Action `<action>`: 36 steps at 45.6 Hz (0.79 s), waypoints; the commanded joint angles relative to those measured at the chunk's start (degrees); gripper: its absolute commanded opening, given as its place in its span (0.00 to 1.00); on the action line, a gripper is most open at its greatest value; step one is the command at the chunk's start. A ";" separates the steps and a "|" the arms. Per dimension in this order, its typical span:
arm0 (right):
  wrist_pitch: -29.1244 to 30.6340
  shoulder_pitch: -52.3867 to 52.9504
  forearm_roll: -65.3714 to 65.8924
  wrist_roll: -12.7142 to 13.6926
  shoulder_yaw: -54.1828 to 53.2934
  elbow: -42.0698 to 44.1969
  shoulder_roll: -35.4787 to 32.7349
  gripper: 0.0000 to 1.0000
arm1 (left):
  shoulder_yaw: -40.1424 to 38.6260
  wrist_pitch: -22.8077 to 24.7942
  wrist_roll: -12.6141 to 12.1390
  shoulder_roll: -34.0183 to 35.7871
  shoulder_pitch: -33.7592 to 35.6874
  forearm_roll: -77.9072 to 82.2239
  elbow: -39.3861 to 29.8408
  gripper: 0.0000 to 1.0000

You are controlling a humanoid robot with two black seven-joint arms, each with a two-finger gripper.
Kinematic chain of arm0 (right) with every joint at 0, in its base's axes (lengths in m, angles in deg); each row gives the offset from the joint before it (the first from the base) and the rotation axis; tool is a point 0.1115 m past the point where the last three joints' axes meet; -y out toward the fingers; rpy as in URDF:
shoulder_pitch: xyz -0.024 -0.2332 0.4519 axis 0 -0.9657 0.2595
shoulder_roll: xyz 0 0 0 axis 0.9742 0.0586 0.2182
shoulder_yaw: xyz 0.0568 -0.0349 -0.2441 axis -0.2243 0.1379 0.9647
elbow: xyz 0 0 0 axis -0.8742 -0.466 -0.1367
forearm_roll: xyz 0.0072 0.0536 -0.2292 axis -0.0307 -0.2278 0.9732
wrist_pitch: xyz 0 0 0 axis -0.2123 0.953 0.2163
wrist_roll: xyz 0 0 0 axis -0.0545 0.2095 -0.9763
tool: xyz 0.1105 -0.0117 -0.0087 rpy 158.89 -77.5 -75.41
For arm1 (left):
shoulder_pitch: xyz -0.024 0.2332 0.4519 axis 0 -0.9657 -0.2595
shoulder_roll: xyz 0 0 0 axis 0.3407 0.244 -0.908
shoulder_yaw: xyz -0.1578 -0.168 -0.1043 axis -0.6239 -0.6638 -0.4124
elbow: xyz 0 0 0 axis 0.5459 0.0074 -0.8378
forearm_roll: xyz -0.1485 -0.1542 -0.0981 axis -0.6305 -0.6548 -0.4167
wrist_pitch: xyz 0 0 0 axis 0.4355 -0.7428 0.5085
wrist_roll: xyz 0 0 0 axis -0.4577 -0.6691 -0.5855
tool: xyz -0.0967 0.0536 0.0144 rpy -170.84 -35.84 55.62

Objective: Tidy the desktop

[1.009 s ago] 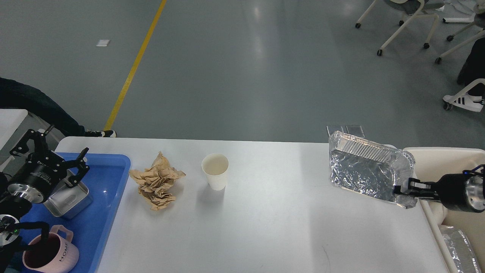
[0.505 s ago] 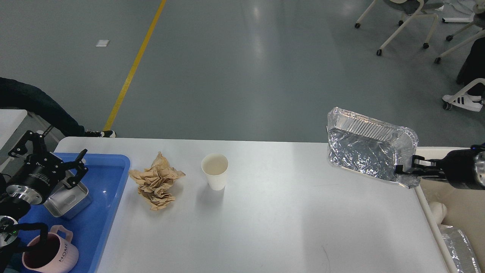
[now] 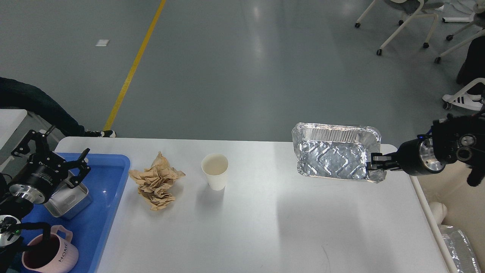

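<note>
Swung leftward since a second ago, the right hand (image 3: pixel 373 163) pinches a foil tray (image 3: pixel 333 155) above the white bench (image 3: pixel 265 220), where a paper cup (image 3: pixel 215 170) and crumpled paper (image 3: pixel 156 181) left of the tray remain uncleared; left hand (image 3: pixel 74 168) spread.

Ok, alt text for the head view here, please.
The right gripper holds a foil tray by its corner above the white desktop; a paper cup and crumpled brown paper stand left of it.
</note>
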 commanded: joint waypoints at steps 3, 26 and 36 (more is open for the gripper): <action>0.34 6.07 -4.45 0.09 4.86 7.31 10.35 0.00 | 0.28 -0.05 0.01 0.38 -0.16 0.00 0.01 0.97; 0.78 6.16 -7.26 0.09 6.79 14.88 22.67 0.00 | 1.86 -0.14 0.01 0.38 -0.25 0.09 0.01 0.97; 0.87 5.81 -7.26 0.09 6.79 14.88 22.40 0.00 | 2.91 -1.02 -0.17 4.41 -0.25 0.18 -0.26 0.97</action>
